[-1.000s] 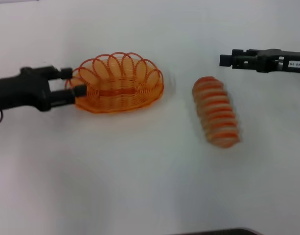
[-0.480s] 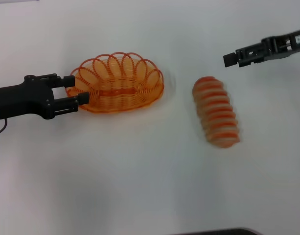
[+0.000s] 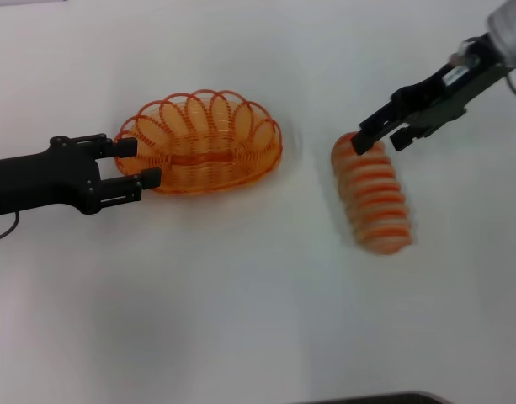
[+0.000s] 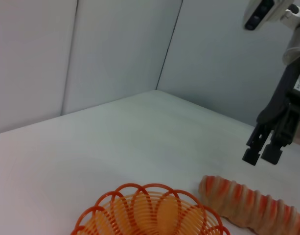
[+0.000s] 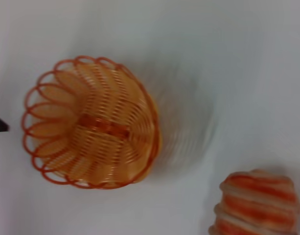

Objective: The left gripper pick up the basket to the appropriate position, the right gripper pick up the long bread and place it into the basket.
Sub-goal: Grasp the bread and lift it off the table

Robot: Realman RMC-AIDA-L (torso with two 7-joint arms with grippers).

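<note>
Table (image 3: 241,320): we see a plain white surface across our whole workspace.
Walls (image 4: 115,49): we see pale grey panels meeting in a corner behind it.

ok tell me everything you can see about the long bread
The long bread is an elongated tan loaf, ridged into segments with orange-red crosswise stripes. It lies flat on the white table, to the right of the basket and apart from it, its length running away from the robot. The right gripper, fingers open, hangs over its far end; the left wrist view shows a gap between them.
</note>
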